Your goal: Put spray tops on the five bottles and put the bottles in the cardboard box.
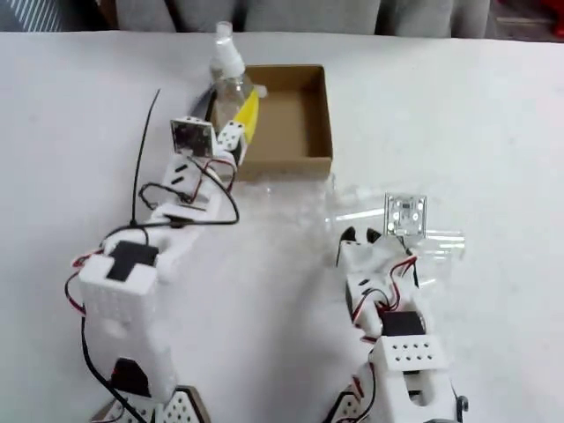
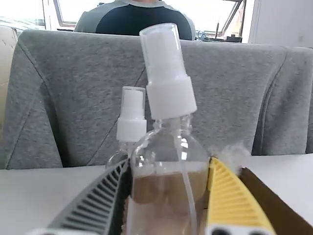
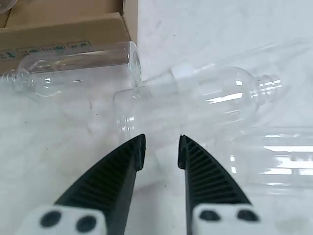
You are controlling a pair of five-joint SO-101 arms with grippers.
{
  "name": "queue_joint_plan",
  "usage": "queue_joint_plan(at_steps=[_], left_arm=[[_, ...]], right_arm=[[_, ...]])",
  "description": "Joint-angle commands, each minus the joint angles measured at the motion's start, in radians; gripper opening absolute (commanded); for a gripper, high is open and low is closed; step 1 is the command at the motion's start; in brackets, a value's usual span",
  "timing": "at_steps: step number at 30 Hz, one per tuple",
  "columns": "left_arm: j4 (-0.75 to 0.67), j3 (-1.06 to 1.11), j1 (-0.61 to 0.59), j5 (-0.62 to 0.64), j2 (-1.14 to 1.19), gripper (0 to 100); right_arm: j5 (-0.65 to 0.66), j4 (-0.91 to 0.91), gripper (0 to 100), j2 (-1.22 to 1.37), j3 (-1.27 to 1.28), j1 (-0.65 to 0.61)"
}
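My left gripper (image 1: pixel 229 104) (image 2: pixel 168 169) is shut on a clear bottle (image 1: pixel 231 81) (image 2: pixel 166 181) that carries a white spray top (image 2: pixel 166 73); the top leans a little. The bottle stands upright at the left wall of the cardboard box (image 1: pixel 291 123) (image 2: pixel 274 205). Just behind it stands a second bottle with a spray top (image 2: pixel 131 122). My right gripper (image 1: pixel 363 236) (image 3: pixel 160 154) hovers open over the table, nothing between its black fingers. In front of it lie several clear bottles without tops (image 3: pixel 195 100) (image 3: pixel 73 68) (image 3: pixel 276 156) (image 1: pixel 397 225), one against the box's front wall. A loose white spray top (image 3: pixel 183 71) lies among them.
The white table (image 1: pixel 458 115) has free room at the right and far left. Black and red cables (image 1: pixel 141 167) trail from the left arm. A grey sofa back (image 2: pixel 73 98) stands behind the table.
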Motion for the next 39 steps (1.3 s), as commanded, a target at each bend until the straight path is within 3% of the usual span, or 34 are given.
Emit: queue_joint_plan(at_steps=[1,39], left_arm=[[-0.031,-0.129,-0.028,0.009,0.051,2],[-0.029,-0.267,-0.062,0.006,0.246,2]], right_arm=[[0.003,-0.016,9.1,-0.010,-0.006,0.010],[0.003,-0.015,9.1,-0.010,-0.006,0.015]])
